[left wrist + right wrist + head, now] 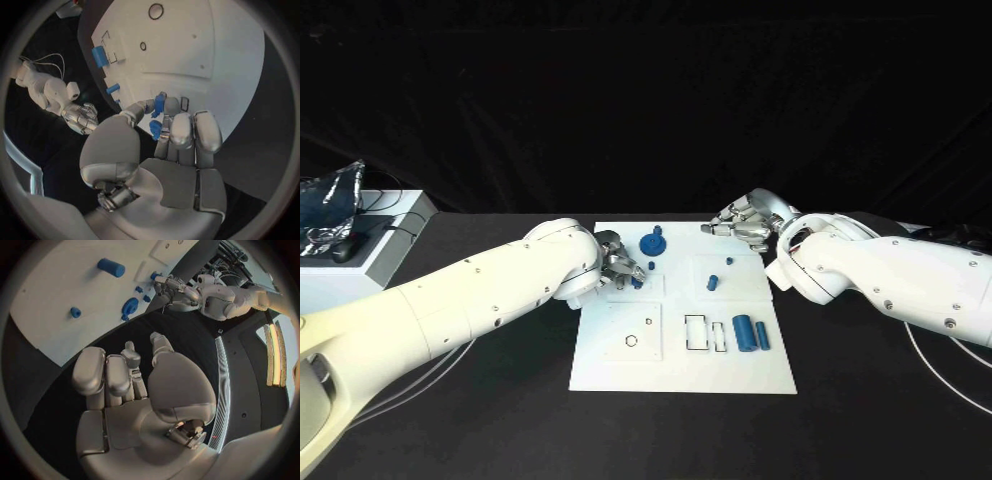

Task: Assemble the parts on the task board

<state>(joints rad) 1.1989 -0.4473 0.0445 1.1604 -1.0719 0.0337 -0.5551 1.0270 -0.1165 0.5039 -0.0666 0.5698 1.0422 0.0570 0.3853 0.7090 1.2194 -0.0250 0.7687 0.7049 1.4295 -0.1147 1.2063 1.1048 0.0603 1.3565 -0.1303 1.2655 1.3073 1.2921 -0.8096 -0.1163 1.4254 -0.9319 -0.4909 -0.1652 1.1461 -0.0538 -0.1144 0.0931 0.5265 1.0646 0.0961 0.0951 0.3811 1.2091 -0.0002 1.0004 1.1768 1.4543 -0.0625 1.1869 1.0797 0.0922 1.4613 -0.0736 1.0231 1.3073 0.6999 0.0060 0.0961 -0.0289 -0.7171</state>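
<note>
The white task board lies mid-table. My left hand hovers over its far left corner and pinches a small blue part between thumb and fingertip. A blue gear-like part stands just beyond that hand. Two small blue pegs stand in the board's far right area. Two blue cylinders lie at the right, beside rectangular slots. My right hand hangs off the board's far right corner, fingers loosely bent, with nothing in them.
A white box with a crumpled foil bag and cables stands at the table's left. Thin cables trail on the black table under the right arm. A round hole marks the board's near left.
</note>
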